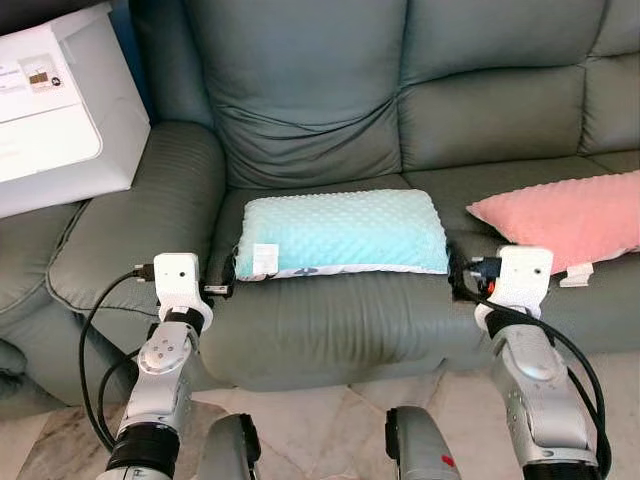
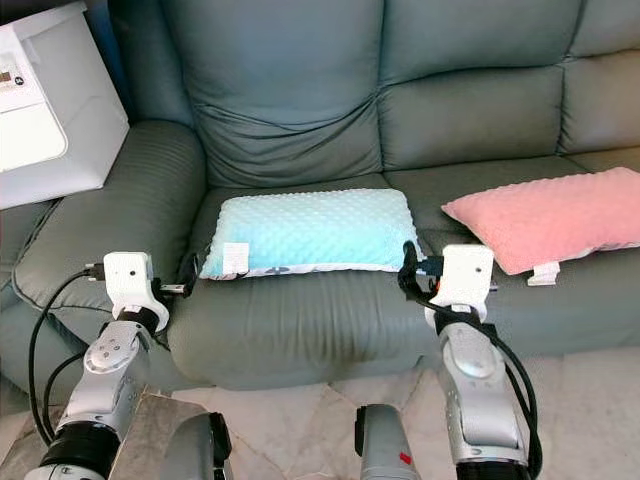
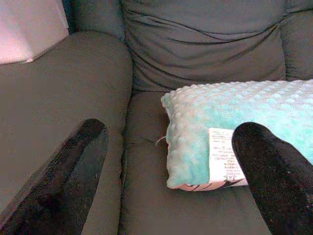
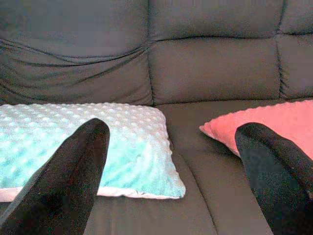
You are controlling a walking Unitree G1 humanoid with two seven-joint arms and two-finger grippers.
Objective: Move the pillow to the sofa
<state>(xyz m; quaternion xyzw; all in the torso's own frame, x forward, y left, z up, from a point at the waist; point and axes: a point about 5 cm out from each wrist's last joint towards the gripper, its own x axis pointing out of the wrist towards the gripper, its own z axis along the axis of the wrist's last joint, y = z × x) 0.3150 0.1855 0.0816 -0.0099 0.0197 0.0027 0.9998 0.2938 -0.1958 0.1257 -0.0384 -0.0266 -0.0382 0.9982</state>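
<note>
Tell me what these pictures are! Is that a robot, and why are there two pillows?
Yes, it is a robot with two silver arms. Two pictures come from cameras in its head, looking down at a grey-green sofa. The other two come from cameras on its wrists. A blue pillow lies on the sofa seat, and a pink pillow lies beside it. The left end effector sits at one end of the blue pillow, the right end effector at the other. Both are open and hold nothing. A white box rests on the armrest.
</note>
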